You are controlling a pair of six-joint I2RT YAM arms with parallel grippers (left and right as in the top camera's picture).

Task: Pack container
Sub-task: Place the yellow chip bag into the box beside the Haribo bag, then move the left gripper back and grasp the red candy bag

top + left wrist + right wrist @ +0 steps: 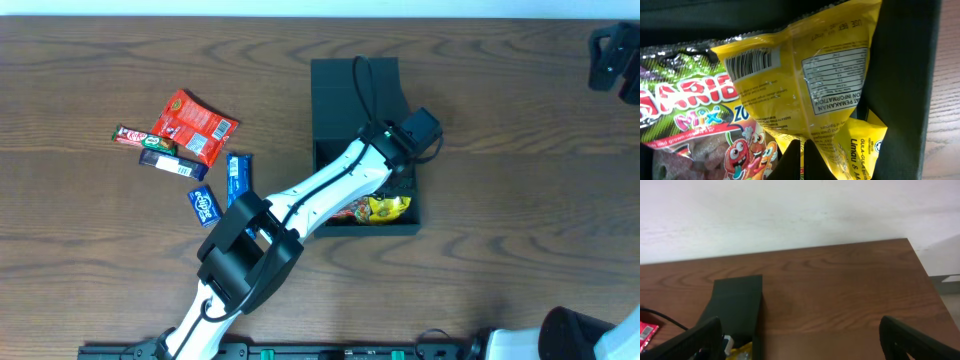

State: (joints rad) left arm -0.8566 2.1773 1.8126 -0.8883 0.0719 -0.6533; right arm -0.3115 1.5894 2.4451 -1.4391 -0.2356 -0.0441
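Reaching into the container [335, 100] near the middle of the table [100, 260], the left claw [801, 162] is pinched shut on a yellow packet [805, 75]. The right claw [800, 330] hangs wide open, holding nothing.

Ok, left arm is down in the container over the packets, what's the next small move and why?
Probably lift the left gripper straight up out of the container. Its jaws are shut right at the yellow packet, which lies inside beside the Haribo bag; whether they pinch its edge is unclear. Other snacks, such as the red packet, lie outside it.
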